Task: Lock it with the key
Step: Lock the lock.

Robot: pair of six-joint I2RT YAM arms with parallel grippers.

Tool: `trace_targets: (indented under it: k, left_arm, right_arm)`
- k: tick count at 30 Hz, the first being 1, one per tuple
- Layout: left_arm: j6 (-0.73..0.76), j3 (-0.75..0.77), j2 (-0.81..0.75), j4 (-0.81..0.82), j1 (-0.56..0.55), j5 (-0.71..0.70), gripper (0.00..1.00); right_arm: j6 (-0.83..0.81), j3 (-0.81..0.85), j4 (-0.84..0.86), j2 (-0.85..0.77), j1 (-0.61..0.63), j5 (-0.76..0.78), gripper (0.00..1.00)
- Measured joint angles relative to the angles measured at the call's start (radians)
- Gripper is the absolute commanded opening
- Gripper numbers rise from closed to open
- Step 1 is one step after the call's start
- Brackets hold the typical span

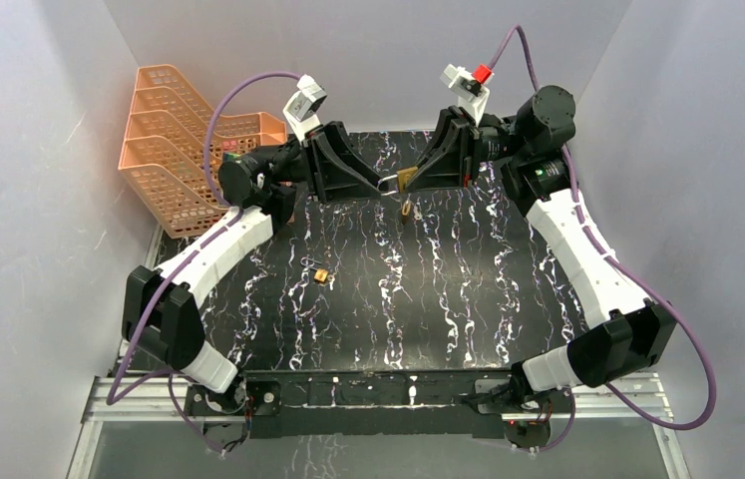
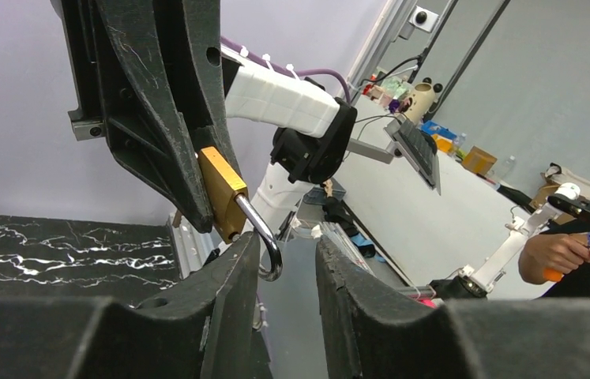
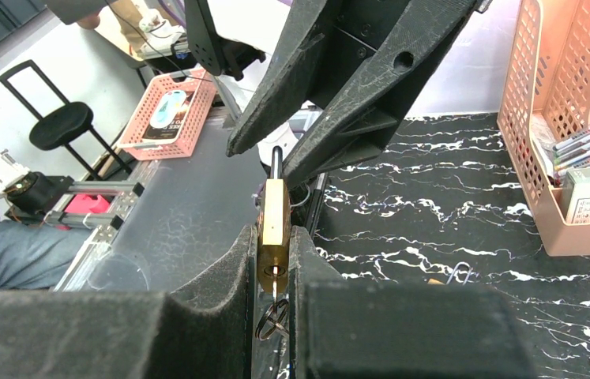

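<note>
The right gripper [image 3: 274, 237] is closed tight on a rectangular brass-coloured padlock [image 3: 275, 221], its two black fingers pressing on the broad faces of the body. It holds the padlock in the air above the far middle of the black tabletop veined with white [image 1: 448, 299]. In the right wrist view a small metal key [image 3: 274, 286] sits in the keyhole on the end of the body nearest the camera, and a wire key ring [image 3: 272, 320] hangs from it. The curved silver steel shackle [image 2: 266, 241] sticks out of the opposite end, toward the left arm.

The left gripper [image 2: 287, 245] faces the right one from the other side, its jaws partly open and holding nothing. The shackle reaches in between its fingertips. In the left wrist view the loop lies against the inner edge of one black finger [image 2: 224, 304], with a clear gap to the other finger.

A small brass-coloured object [image 1: 321, 276], too small to identify, lies on the table well apart from both grippers, nearer the left arm. A stack of orange plastic mesh trays [image 1: 174, 150] stands at the table's far left corner.
</note>
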Motion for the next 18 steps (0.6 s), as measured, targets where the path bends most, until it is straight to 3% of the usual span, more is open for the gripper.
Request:
trace_targets:
  k: [6, 18]
  left_arm:
    - [0.001, 0.000, 0.002, -0.001, -0.003, 0.001, 0.01]
    - [0.001, 0.003, 0.012, 0.000, -0.006, 0.001, 0.00]
  right_arm:
    - [0.003, 0.000, 0.003, 0.000, 0.001, 0.000, 0.00]
    - [0.018, 0.000, 0.018, 0.000, -0.001, -0.009, 0.00]
